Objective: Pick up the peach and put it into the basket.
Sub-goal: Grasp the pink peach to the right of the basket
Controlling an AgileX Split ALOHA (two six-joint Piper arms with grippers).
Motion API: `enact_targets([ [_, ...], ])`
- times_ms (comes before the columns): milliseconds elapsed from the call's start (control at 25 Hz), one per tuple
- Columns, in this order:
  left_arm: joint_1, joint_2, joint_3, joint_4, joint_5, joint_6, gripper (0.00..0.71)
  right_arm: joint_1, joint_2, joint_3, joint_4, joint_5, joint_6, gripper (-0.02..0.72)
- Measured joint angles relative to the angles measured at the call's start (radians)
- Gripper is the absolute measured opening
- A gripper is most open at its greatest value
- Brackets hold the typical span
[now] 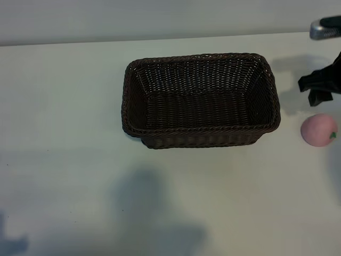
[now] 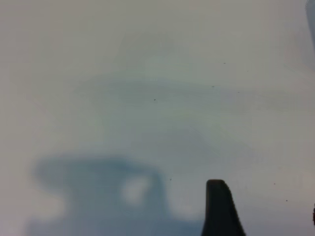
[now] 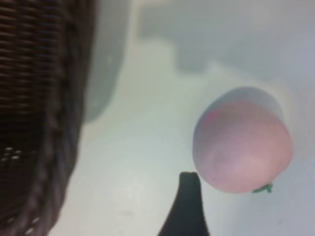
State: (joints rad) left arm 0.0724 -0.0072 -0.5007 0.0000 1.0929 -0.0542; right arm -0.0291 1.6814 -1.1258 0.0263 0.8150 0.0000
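1 peach point(image 1: 318, 129) on table, just below right tool point(image 1: 321, 88)

The large rectangular dark brown woven wicker basket point(image 1: 201, 100) is one deep chocolate tone all over, its sides a fine grid of close horizontal weave and its rim a thicker braided band of the same brown. Just beside the basket, the small round matte pink peach point(image 1: 318, 129) is a soft, even rose, paler and greyer on one flank in the right wrist view, with a tiny bright green leaf mark at its edge. The smooth white worktop point(image 1: 64, 106) is plain and unpatterned, crossed by blurred blue-grey shadows. Near the peach, the right pincer point(image 1: 321, 85) is matte black, with a silver-grey metal part behind it.
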Motion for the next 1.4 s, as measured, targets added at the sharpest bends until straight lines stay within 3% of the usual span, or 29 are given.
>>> enact_targets([
  [200, -0.001, -0.001, 0.000, 0.000, 0.000, 0.000, 0.452, 0.000, 0.079, 0.000, -0.009, -0.007, 0.042, 0.594],
  [840, -0.001, -0.001, 0.000, 0.000, -0.002, 0.000, 0.451, 0.000, 0.229, 0.000, -0.026, -0.066, 0.070, 0.577],
  [960, -0.001, -0.001, 0.000, 0.000, -0.002, 0.000, 0.451, 0.000, 0.235, 0.000, -0.039, -0.056, 0.070, 0.459],
  [1120, -0.001, -0.001, 0.000, 0.000, -0.002, 0.000, 0.451, 0.000, 0.235, -0.001, -0.051, -0.050, 0.070, 0.147],
  [1160, -0.001, -0.001, 0.000, 0.000, -0.002, 0.000, 0.451, 0.000, 0.235, -0.002, -0.051, -0.049, 0.070, 0.097],
  [1400, -0.001, -0.001, 0.000, 0.000, -0.002, 0.000, 0.451, 0.000, 0.235, -0.017, -0.051, -0.028, 0.069, 0.041],
])
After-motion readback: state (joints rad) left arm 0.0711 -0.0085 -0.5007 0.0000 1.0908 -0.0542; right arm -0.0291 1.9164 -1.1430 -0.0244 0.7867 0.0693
